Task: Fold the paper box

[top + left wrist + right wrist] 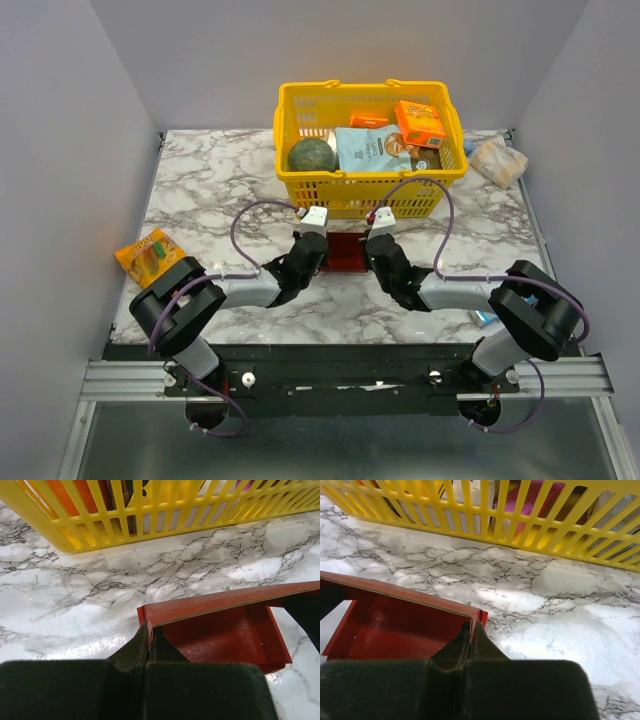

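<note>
On the marble table [200,190], near the yellow basket [300,190], the paper box [347,252] lies between both arms. The left gripper [149,637] and right gripper [471,632] each pinch one upper corner tightly, probably to keep its walls upright.

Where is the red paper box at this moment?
In the top view the paper box lies centre-frame, just on the near side of the yellow basket, pinched at either end by the left gripper and right gripper.
</note>
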Controlling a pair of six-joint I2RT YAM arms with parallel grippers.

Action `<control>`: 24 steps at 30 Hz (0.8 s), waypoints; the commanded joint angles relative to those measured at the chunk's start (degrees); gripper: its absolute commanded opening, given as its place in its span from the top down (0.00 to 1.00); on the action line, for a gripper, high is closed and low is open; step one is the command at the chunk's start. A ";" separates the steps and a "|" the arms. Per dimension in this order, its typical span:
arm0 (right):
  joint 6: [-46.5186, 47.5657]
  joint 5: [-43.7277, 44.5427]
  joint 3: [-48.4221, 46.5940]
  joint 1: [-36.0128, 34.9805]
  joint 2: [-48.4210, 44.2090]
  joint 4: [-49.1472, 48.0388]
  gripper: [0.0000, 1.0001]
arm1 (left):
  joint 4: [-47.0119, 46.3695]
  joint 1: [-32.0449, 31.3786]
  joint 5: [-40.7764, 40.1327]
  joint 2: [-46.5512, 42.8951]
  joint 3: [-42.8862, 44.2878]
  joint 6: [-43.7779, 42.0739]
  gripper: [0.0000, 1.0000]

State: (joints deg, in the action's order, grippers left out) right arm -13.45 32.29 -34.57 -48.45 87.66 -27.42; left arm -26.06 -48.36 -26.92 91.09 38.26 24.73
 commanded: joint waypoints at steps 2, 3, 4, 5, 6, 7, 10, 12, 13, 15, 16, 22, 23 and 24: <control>-4.82 0.92 1.08 -2.53 0.59 1.31 0.99 | -2.23 -3.84 1.79 2.51 -3.36 3.13 1.00; -5.26 1.10 1.60 -2.79 0.41 2.36 0.99 | -2.58 -4.20 1.26 2.51 -4.41 3.13 1.00; -6.14 1.37 1.69 -2.97 0.24 2.81 0.99 | -3.28 -4.98 0.82 2.95 -4.86 2.96 1.00; -6.67 1.89 1.96 -3.32 -0.03 3.25 0.99 | -3.64 -5.43 0.29 3.22 -5.38 2.87 1.00; -7.20 2.07 2.13 -3.50 -0.12 4.47 0.99 | -3.99 -5.78 -1.02 3.48 -6.09 2.69 1.00; -8.33 2.25 2.14 -3.67 -0.12 5.18 0.99 | -4.43 -6.48 -1.64 4.00 -6.44 2.69 1.00; -11.06 3.39 2.05 -4.46 0.14 8.25 0.99 | -5.13 -7.54 -4.10 4.97 -7.41 2.43 1.00; -12.21 4.09 2.13 -5.17 0.49 9.92 0.99 | -5.66 -8.42 -4.98 5.41 -8.02 2.43 1.00; -13.52 4.27 1.87 -5.25 0.58 10.80 0.99 | -5.66 -8.51 -6.12 5.76 -8.11 2.51 1.00; -15.37 5.15 1.52 -5.61 0.76 14.04 0.99 | -5.49 -9.21 -7.27 6.12 -8.64 3.39 1.00; -15.98 5.15 1.52 -5.69 0.76 14.67 0.99 | -5.23 -9.38 -8.40 6.29 -8.99 3.83 1.00; -20.29 3.83 1.69 -6.05 -0.63 19.59 0.99 | -3.57 -10.00 -12.36 6.91 -10.49 5.94 1.00; -20.56 3.39 1.78 -6.13 -1.25 20.29 0.97 | -3.21 -10.09 -13.68 6.91 -10.49 5.94 1.00; -20.65 3.13 2.22 -6.31 -2.13 21.52 0.95 | -2.94 -10.18 -14.47 6.91 -10.66 5.94 1.00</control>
State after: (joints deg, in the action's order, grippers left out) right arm -28.80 39.68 -33.95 -53.74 86.46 -17.89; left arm -39.42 -57.04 -40.84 95.00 30.70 26.92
